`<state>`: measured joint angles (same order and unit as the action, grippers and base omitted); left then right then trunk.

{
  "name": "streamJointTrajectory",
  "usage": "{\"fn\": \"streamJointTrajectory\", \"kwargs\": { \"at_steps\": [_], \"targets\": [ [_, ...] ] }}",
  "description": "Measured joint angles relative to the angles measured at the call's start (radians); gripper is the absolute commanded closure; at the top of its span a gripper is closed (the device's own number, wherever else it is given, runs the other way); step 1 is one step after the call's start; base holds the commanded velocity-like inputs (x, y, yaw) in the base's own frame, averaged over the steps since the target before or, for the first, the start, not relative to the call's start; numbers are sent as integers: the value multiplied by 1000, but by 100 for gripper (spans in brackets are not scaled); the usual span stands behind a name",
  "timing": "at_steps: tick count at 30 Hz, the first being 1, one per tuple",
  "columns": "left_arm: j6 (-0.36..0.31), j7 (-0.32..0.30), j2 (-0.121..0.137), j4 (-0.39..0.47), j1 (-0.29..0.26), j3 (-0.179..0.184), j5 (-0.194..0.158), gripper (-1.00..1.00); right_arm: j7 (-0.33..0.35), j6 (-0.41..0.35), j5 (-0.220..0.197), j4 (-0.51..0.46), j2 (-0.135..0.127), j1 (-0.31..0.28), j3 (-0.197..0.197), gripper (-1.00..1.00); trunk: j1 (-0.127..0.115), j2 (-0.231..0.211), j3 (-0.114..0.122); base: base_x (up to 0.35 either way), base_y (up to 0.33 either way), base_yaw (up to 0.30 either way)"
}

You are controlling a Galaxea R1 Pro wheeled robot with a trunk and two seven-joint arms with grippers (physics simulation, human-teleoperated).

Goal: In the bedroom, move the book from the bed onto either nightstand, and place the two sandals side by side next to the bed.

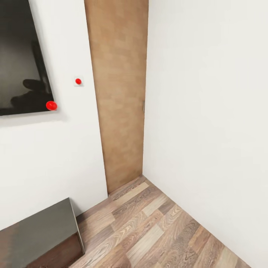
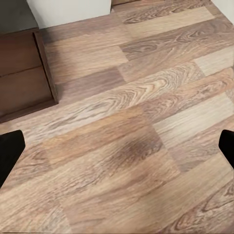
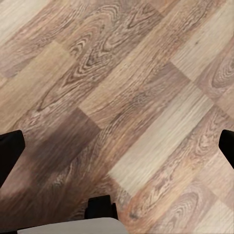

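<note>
On my head camera, far left, a black wall screen (image 1: pixel 20 56) is cut off by the top and left edges; its glass gives only a murky reflection I can't read. A red ball (image 1: pixel 51 105) sits at its lower right corner, and a smaller red dot on a white plate (image 1: pixel 78 81) is on the white wall (image 1: pixel 56 156) just beside it. Below, a dark brown cabinet (image 1: pixel 41 229) with a glossy top runs out of the frame at the bottom left, so I can't tell whether it is a nightstand or the dresser. Right of that stands a tan wooden door panel (image 1: pixel 119 93) in the corner, its top cropped, then the wood-plank floor (image 1: pixel 156 230) and another white wall.

The left gripper (image 2: pixel 117 146) hangs over the planks with its two dark fingertips (image 2: pixel 9 151) spread wide and nothing between them; brown drawer fronts (image 2: pixel 22 73) show at the edge. The right gripper (image 3: pixel 117 151) is likewise spread over bare floor, fingertips (image 3: pixel 9 151) barely entering the picture.

I see no book, bed or sandals from here.
</note>
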<state>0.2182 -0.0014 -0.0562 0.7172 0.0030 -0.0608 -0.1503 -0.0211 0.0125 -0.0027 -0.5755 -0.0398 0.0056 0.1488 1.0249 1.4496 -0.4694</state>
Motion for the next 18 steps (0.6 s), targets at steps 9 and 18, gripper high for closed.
{"fn": "streamJointTrajectory", "kwargs": {
  "at_steps": [9, 18],
  "targets": [
    [0, 0, 0, 0, 0, 0, 0, -100, -2, 0, 0, 0, 1, 0, 0, -100, 0, 0, 0, 0, 0, 294],
    [0, 0, 0, 0, 0, 0, 0, -100, -4, 0, 0, 0, 1, 0, 0, -100, 0, 0, 0, 0, 0, 294]
  ]
}}
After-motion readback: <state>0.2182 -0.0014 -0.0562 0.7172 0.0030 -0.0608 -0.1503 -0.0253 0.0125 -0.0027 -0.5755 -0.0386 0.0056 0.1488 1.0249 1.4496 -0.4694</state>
